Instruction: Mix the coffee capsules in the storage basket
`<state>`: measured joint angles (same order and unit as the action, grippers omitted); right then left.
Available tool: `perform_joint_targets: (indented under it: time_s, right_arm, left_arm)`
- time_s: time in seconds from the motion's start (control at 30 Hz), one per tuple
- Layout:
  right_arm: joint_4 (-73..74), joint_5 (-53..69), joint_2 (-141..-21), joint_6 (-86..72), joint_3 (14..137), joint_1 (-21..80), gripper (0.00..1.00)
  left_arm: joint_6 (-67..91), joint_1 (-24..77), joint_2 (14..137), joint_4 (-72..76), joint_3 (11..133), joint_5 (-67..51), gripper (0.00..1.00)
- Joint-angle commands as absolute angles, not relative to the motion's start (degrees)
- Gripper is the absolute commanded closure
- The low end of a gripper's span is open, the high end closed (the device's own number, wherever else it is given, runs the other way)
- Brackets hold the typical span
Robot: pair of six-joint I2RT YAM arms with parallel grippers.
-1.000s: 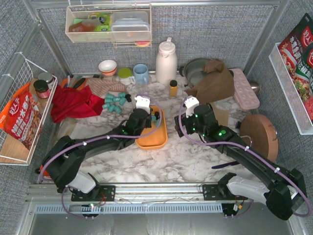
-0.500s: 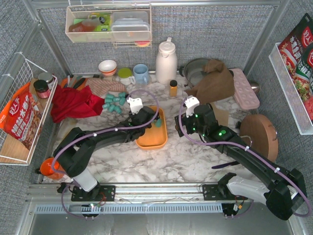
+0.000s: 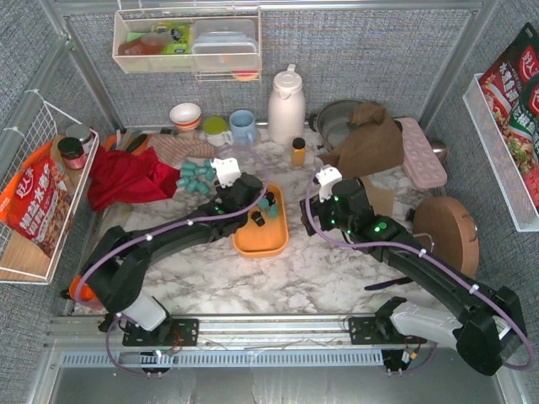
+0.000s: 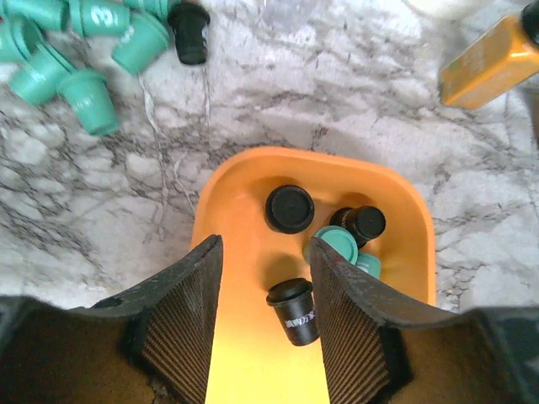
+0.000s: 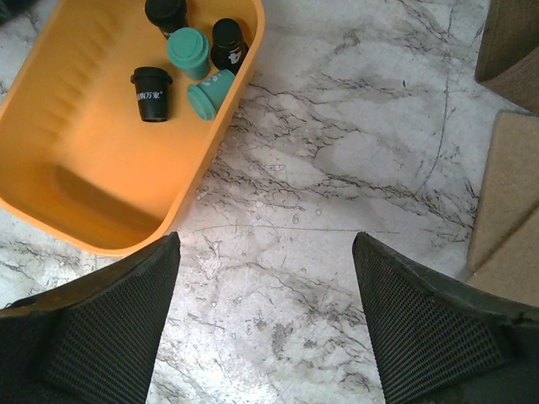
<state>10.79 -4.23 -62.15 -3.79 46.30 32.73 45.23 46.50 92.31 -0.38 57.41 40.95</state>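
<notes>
The orange storage basket [image 3: 263, 247] lies mid-table. Several coffee capsules, black and teal, sit at its far end [image 3: 269, 206]. My left gripper [image 3: 255, 210] hovers low over that end, open. In the left wrist view its fingers [image 4: 263, 252] stand apart with a black capsule [image 4: 295, 313] lying loose on the basket floor [image 4: 244, 353] between them, close to the right finger. More teal capsules [image 3: 198, 177] and a black one [image 4: 189, 21] lie on the marble left of the basket. My right gripper [image 5: 265, 244] is open and empty over bare marble, right of the basket [image 5: 215, 160].
An amber bottle [image 3: 298, 151] and a white thermos [image 3: 286, 105] stand behind the basket. A red cloth [image 3: 126, 178] lies at the left, a brown bag [image 3: 366, 139] and a round wooden board [image 3: 446, 234] at the right. A white wire basket [image 3: 25, 135] hangs on the left wall.
My left gripper has opened and its wrist has drawn back to the left; the black capsule it held now lies on the basket floor. The right arm has barely moved.
</notes>
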Motion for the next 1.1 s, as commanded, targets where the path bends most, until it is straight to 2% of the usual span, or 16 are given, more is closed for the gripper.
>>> perform_joint_targets:
  time_s: [0.0, 0.07, 0.1, 0.17, 0.33, 0.4, 0.43, 0.53, 0.87, 1.07]
  right_arm:
    - [9.21, -4.92, -62.85, -4.5, 46.76, 32.78, 0.12]
    - [8.23, -4.81, -63.5, -4.7, 46.86, 32.78, 0.12]
    - [7.92, -4.83, -63.89, -4.74, 46.98, 32.84, 0.12]
    - [7.57, -4.7, -64.95, -4.91, 47.59, 32.79, 0.12]
    - [7.56, -4.89, -67.31, -5.1, 49.13, 32.8, 0.12]
    - [7.47, -4.98, -68.06, -5.02, 49.37, 32.78, 0.12]
    - [7.51, -5.09, -68.51, -4.86, 49.38, 32.82, 0.12]
    - [7.85, -5.28, -68.11, -4.27, 48.99, 32.78, 0.12]
    - [7.95, -5.95, -65.04, -4.48, 46.68, 32.83, 0.12]
    - [8.17, -5.28, -64.17, -4.75, 46.57, 32.78, 0.12]
  left_arm:
    - [37.77, 46.5, 86.76, 3.16, 55.53, 42.84, 0.41]
    - [35.9, 46.49, 83.52, 2.54, 54.18, 44.81, 0.28]
    - [34.91, 46.43, 81.93, 2.53, 53.31, 46.08, 0.18]
    - [31.75, 46.21, 78.4, 2.76, 51.43, 48.23, 0.08]
    - [30.65, 41.44, 75.55, -3.93, 50.51, 46.96, 0.03]
    - [32.29, 37.06, 76.11, -5.55, 49.91, 44.59, 0.02]
    - [36.62, 30.98, 78.19, -3.44, 47.04, 36.91, 0.04]
    - [40.86, 25.94, 82.86, -1.33, 46.51, 33.4, 0.05]
    - [44.38, 21.81, 99.51, -4.28, 59.2, 34.92, 0.09]
    - [45.81, 19.4, 104.28, -2.11, 62.92, 30.44, 0.21]
